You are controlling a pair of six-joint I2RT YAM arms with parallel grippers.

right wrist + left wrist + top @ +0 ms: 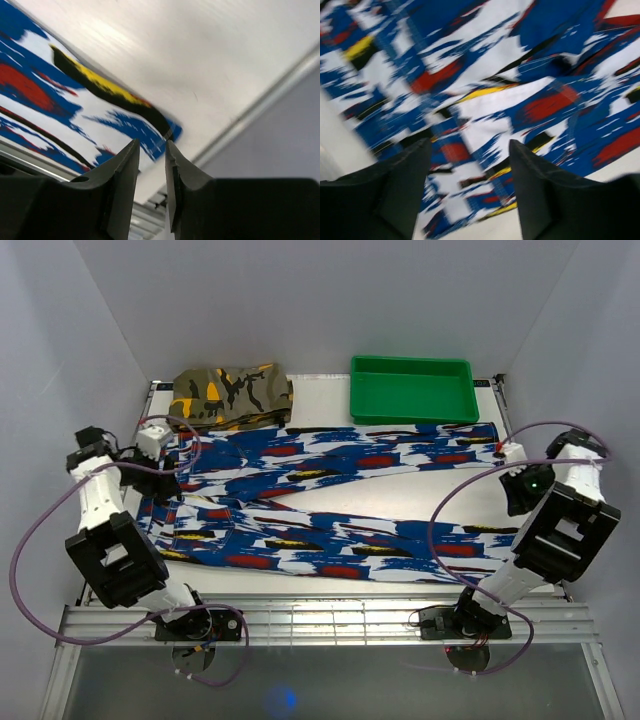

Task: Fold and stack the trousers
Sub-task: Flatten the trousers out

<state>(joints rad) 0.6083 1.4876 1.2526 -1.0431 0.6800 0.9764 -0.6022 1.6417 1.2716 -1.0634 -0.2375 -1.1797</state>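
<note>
Looking at the trousers (330,510): spread flat on the white table (420,490), long axis left to right, waistband at the left end, both legs fanned apart toward the right. Hovering close over the waist end with the left gripper (469,145), fingers wide apart, nothing held. Sitting at the near leg's hem with the right gripper (151,143), fingers almost together, cloth corner right at the tips; cannot tell whether pinched. Probably calls for carrying the near leg onto the far one, each arm working its own end. Beyond, along the back edge: folded camouflage garment (232,392) and green tray (412,362).
</note>
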